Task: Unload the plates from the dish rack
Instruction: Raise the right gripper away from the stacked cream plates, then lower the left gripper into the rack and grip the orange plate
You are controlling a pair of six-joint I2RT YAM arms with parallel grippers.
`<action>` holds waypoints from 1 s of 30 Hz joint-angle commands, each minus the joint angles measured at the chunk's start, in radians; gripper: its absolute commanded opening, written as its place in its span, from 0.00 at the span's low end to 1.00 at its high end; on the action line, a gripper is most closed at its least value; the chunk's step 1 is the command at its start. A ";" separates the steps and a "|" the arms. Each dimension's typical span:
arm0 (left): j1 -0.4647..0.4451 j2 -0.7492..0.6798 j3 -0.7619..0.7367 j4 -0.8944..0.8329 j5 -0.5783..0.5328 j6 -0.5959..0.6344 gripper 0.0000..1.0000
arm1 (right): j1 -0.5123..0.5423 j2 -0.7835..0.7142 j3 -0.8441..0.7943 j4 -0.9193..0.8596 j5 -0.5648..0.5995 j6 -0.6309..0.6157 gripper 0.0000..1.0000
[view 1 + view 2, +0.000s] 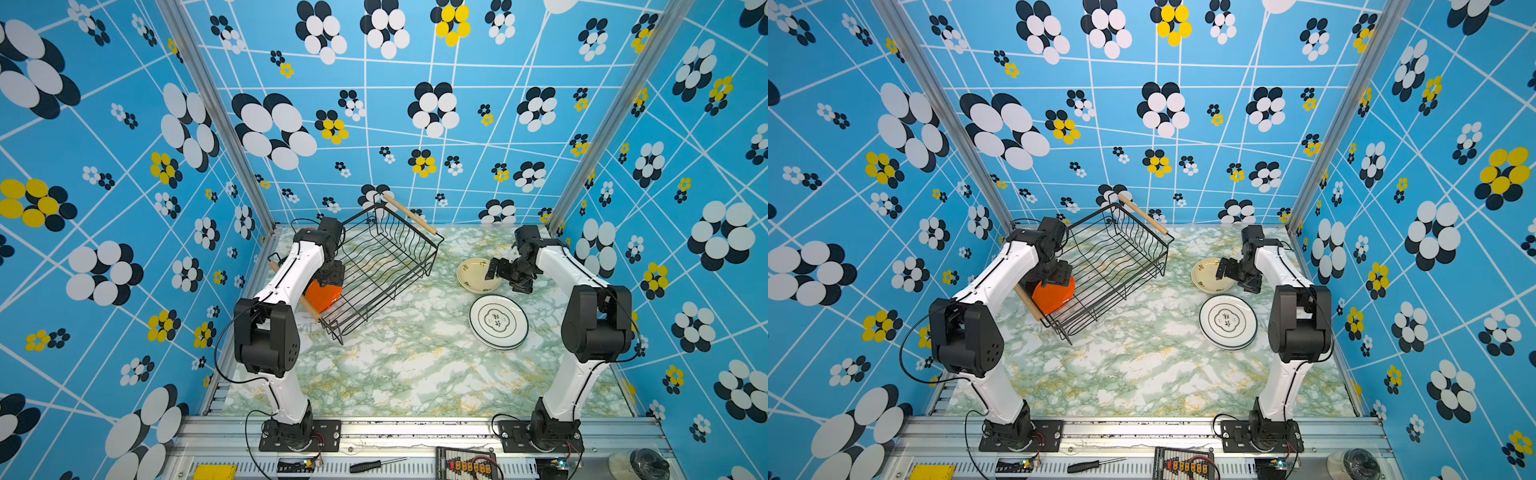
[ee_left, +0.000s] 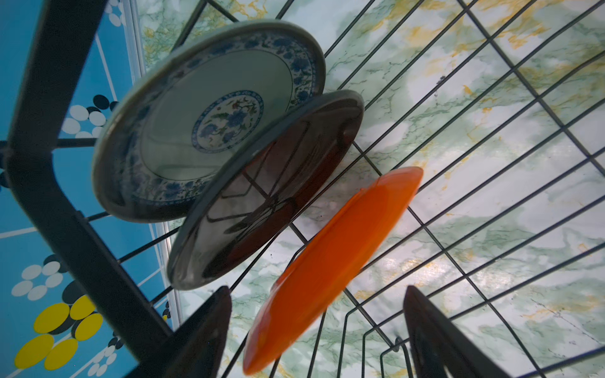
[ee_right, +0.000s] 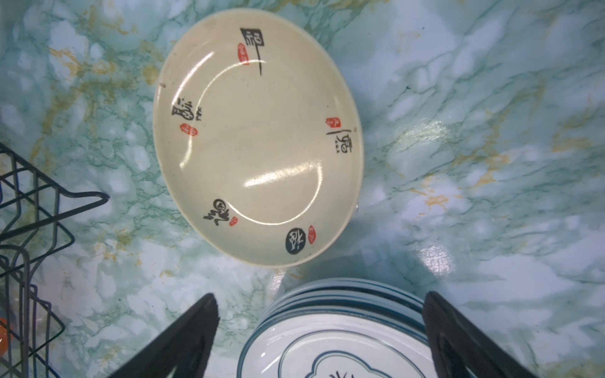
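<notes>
- Now, a table (image 1: 415, 365) of green-and-white marble pattern with gold veins is seen. It is closed in on three sides by blue walls (image 1: 374, 124) printed with white lines and black, white and yellow flowers.
- The dish rack (image 1: 386, 266) is set askew at the far left corner of the table. Its far wooden handle (image 1: 409, 214) is close to the back wall, and the near handle (image 1: 311, 309) is partly covered by the left arm (image 1: 291, 270).
- Three plates are shown on edge inside the rack by the left wrist view: a blue-patterned plate (image 2: 203, 124), a black plate (image 2: 262, 196) close beside it, and an orange plate (image 2: 327, 271) set apart from both.
- The left gripper (image 2: 317, 289) is held above the rack, fingers apart, with the orange plate below them. No contact can be made out.
- Toward the right edge, a cream plate (image 3: 258, 137) with black script is laid flat. Just nearer lies a stack of white plates (image 1: 498, 322) with dark rim rings, near it but not touching.
- The right gripper (image 3: 319, 297) is held above these plates, jaws wide, with nothing gripped.
- Bare marble is seen between rack and plates, and across the near half up to the front edge.
- Beyond that edge, a screwdriver (image 1: 376, 465) and a yellow box (image 1: 214, 471) are carried on a metal rail (image 1: 415, 428).
</notes>
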 commanded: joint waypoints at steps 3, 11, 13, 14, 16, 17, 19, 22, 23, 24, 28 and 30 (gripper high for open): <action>0.012 0.035 0.029 -0.026 -0.001 0.023 0.76 | -0.014 -0.060 -0.038 0.018 -0.030 -0.016 0.99; 0.014 0.056 -0.002 -0.009 0.004 0.011 0.58 | -0.040 -0.091 -0.077 0.023 -0.041 -0.020 0.99; 0.015 0.059 -0.008 -0.013 0.004 0.005 0.53 | -0.046 -0.097 -0.082 0.025 -0.044 -0.022 0.99; 0.014 0.060 -0.011 -0.013 0.004 0.005 0.51 | -0.047 -0.101 -0.086 0.027 -0.045 -0.021 0.99; 0.014 0.062 -0.017 -0.014 0.006 0.004 0.49 | -0.051 -0.107 -0.091 0.028 -0.049 -0.022 0.99; 0.013 0.065 -0.014 -0.017 0.003 0.003 0.49 | -0.052 -0.110 -0.093 0.030 -0.050 -0.023 0.99; 0.014 0.070 -0.008 -0.026 -0.004 0.004 0.47 | -0.054 -0.117 -0.099 0.031 -0.055 -0.022 0.99; 0.014 0.073 -0.001 -0.043 -0.018 0.004 0.44 | -0.058 -0.124 -0.108 0.034 -0.057 -0.022 0.99; 0.014 0.072 0.000 -0.049 -0.022 0.005 0.40 | -0.059 -0.127 -0.110 0.033 -0.058 -0.022 0.99; 0.013 0.071 0.002 -0.057 -0.028 0.005 0.38 | -0.061 -0.129 -0.113 0.036 -0.061 -0.021 0.99; 0.011 0.070 0.004 -0.088 -0.043 0.005 0.34 | -0.068 -0.135 -0.119 0.038 -0.070 -0.020 0.99; 0.010 0.066 0.000 -0.096 -0.043 0.009 0.33 | -0.070 -0.138 -0.122 0.039 -0.073 -0.020 0.99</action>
